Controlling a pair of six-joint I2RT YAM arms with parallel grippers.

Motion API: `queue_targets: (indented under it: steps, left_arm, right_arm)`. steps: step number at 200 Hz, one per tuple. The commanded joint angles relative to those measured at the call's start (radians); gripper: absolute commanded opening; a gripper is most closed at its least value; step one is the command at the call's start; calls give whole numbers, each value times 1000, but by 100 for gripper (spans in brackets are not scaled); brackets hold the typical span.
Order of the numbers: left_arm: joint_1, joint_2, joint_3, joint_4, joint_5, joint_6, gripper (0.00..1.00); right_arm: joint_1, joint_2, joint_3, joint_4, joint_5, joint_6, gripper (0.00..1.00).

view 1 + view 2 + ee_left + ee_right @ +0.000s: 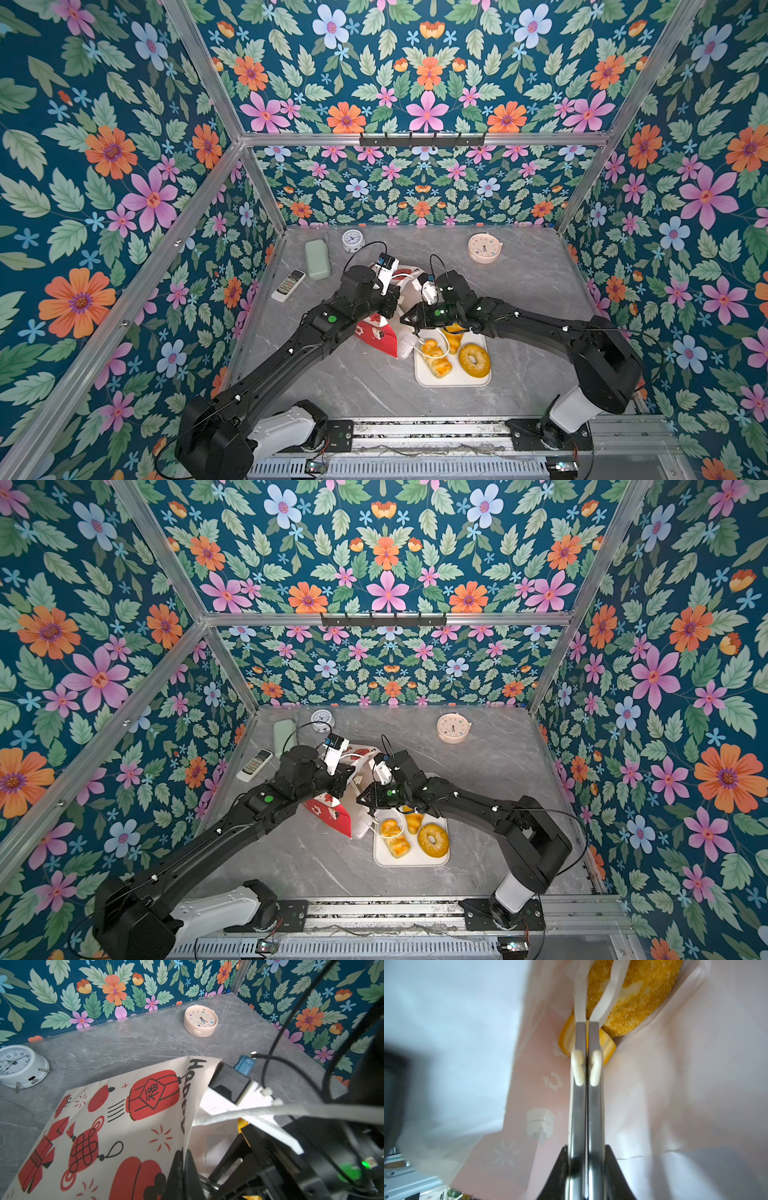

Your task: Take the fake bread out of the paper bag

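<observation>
Left claw and right claw both pinched closed.

black arms, white bases (green lights), black cables

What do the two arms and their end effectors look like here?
The left arm and right arm are matte black jointed links on white base housings, each with a green wrist light and thin black cables. The right end effector has black fingers holding flat silvery tongs with cream clips; the left end effector looks black.
</observation>
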Motion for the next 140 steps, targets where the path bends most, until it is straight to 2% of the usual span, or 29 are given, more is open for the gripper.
queue_targets:
  steps: [1, 45, 81, 97, 140]
  left_arm:
    - [0, -1, 3, 31, -17, 9, 0]
    - [0, 2, 12, 23, -12, 22, 0]
    - [1, 13, 38, -25, -28, 51, 0]
    - [1, 13, 35, -25, -12, 49, 0]
    - [-9, 30, 26, -12, 19, 35, 0]
  right_arm:
    - [-1, -20, -5, -11, 33, -30, 0]
    - [-1, 7, -1, -69, 40, -39, 0]
    - [-2, 31, -9, -69, 28, -23, 20]
    - [-3, 39, -4, -65, 29, -20, 25]
    - [-7, 101, 31, -32, -18, 2, 31]
